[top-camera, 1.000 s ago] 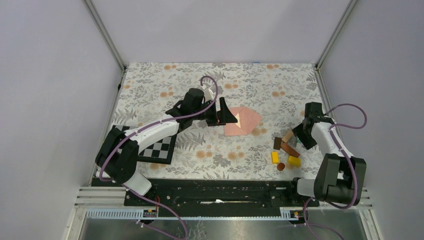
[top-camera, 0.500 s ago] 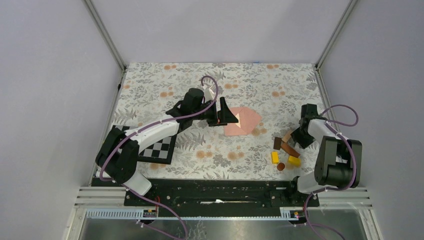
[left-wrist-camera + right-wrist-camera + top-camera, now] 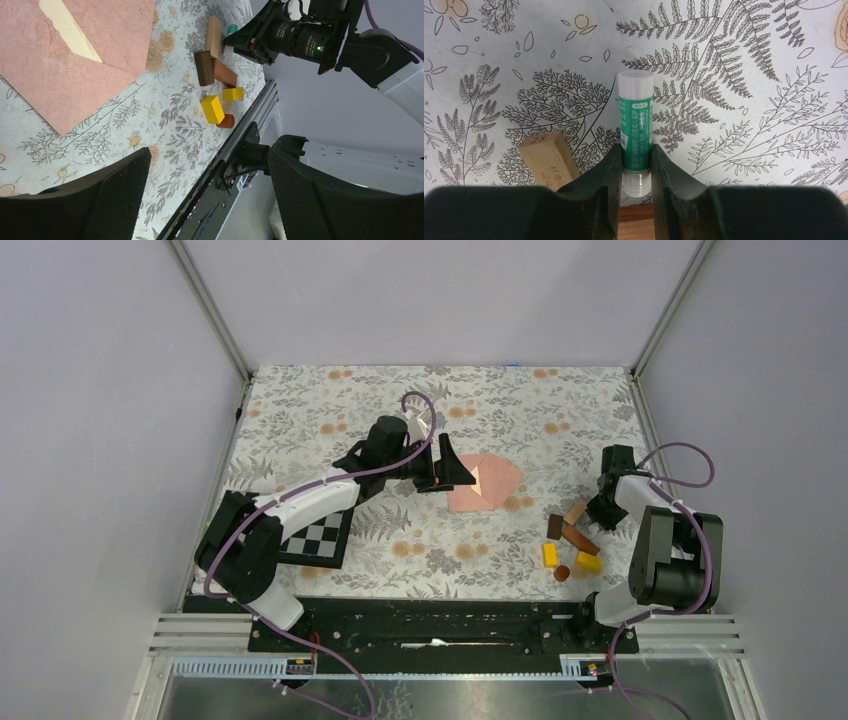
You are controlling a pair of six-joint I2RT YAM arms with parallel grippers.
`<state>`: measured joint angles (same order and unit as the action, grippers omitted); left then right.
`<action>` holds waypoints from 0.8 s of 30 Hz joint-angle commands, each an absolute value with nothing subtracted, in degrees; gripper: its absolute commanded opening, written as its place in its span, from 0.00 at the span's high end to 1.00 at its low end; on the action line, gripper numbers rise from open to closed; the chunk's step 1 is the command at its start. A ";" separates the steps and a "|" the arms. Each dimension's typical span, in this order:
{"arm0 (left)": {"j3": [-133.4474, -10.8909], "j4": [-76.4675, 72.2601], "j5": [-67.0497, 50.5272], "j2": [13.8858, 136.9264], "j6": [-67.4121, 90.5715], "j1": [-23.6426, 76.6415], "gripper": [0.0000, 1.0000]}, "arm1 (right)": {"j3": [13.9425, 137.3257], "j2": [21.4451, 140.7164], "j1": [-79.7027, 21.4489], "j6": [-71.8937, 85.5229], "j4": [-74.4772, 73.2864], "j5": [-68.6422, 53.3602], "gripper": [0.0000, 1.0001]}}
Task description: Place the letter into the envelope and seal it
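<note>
The salmon-pink envelope (image 3: 487, 483) lies flat mid-table with its flap open. A cream strip of the letter (image 3: 70, 27) shows at its mouth. My left gripper (image 3: 447, 472) hovers just left of the envelope, open, with nothing between its fingers (image 3: 120, 185). My right gripper (image 3: 601, 510) is down on the cloth at the right. Its two fingers press on either side of a green-and-white glue stick (image 3: 636, 120), which lies on the table pointing away from the wrist.
Wooden blocks lie beside the right gripper: a light block (image 3: 546, 155), a dark brown one (image 3: 204, 67), two yellow ones (image 3: 212, 109) and a small brown cylinder (image 3: 562, 573). A checkerboard (image 3: 318, 538) lies under the left arm. Grey walls enclose the floral cloth.
The right gripper's jaws have narrowed from wide apart to touching the glue stick, and its wrist has shifted slightly left. The left arm and the envelope have not moved.
</note>
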<state>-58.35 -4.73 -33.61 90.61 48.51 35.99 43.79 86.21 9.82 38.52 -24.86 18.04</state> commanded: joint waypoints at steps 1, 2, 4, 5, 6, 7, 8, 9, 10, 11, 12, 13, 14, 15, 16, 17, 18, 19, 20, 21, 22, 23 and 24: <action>-58.16 -8.47 -35.17 91.16 48.69 35.43 0.11 | 44.41 85.37 10.11 37.25 -25.58 20.46 0.87; -58.21 -8.56 -35.22 91.29 48.69 35.35 0.11 | 44.45 84.65 10.11 37.18 -25.79 20.22 0.88; -58.23 -9.14 -35.50 91.39 49.01 35.25 0.11 | 44.27 83.04 10.11 36.89 -26.02 18.88 0.90; -58.22 -9.45 -35.65 91.47 49.16 35.18 0.11 | 44.33 82.09 10.11 36.80 -26.51 18.23 0.90; -58.19 -9.67 -35.70 91.60 49.28 35.16 0.11 | 44.23 80.91 10.11 36.71 -26.91 17.31 0.91; -58.18 -9.87 -35.76 91.64 49.42 35.08 0.11 | 44.09 79.55 10.11 36.72 -27.17 16.18 0.92; -58.18 -10.15 -35.84 91.68 49.54 35.00 0.11 | 44.04 78.16 10.11 36.65 -27.50 15.15 0.93; -58.18 -10.46 -35.89 91.76 49.69 34.94 0.11 | 44.10 76.45 10.11 36.62 -28.40 14.54 0.93; -58.30 -10.72 -36.01 91.90 49.85 34.82 0.11 | 44.15 74.57 10.04 36.67 -28.85 13.84 0.94; -58.42 -11.22 -36.31 92.05 50.10 34.62 0.11 | 43.98 72.88 10.03 36.66 -29.42 12.71 0.94; -58.52 -12.15 -36.83 92.08 50.48 34.43 0.11 | 43.87 70.85 10.02 36.36 -29.85 11.58 0.94; -58.46 -13.26 -37.43 92.04 50.94 34.25 0.11 | 43.87 69.14 10.02 35.80 -30.10 9.68 0.94; -58.56 -13.98 -37.59 91.89 51.24 34.13 0.11 | 43.95 67.30 9.90 35.41 -30.16 7.66 0.94; -58.81 -14.61 -37.81 91.74 51.27 34.04 0.11 | 44.32 65.17 9.74 34.55 -30.23 5.12 0.94; -58.99 -15.45 -38.21 91.55 51.06 34.02 0.11 | 44.93 63.96 9.57 33.53 -29.98 1.40 0.94; -59.39 -15.85 -38.50 91.23 50.57 33.95 0.11 | 45.64 63.12 9.07 32.43 -29.37 -2.90 0.94; -59.94 -15.90 -38.72 91.01 49.90 33.85 0.11 | 46.54 62.64 8.34 31.19 -28.82 -6.64 0.94; -60.72 -15.68 -38.83 90.71 48.84 33.70 0.11 | 47.69 62.60 7.19 29.74 -28.02 -11.08 0.94; -61.49 -15.30 -39.16 90.19 47.28 33.60 0.11 | 49.02 62.90 5.66 28.59 -27.53 -14.54 0.93; -62.74 -14.32 -38.77 89.44 44.38 33.58 0.12 | 50.64 63.74 3.52 27.68 -27.28 -17.49 0.93; -64.27 -11.04 -38.08 88.52 40.54 33.81 0.12 | 52.58 64.99 0.78 26.83 -27.58 -19.93 0.93; -65.72 -8.10 -36.64 87.35 35.36 34.21 0.12 | 54.47 66.33 -1.89 26.29 -28.18 -22.29 0.94; -66.97 -4.86 -33.88 85.85 27.81 34.86 0.11 | 56.20 67.41 -3.98 26.26 -28.56 -24.11 0.94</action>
<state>-60.29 -9.15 -36.95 91.57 45.82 33.93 48.60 64.29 3.64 30.83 -28.45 -8.73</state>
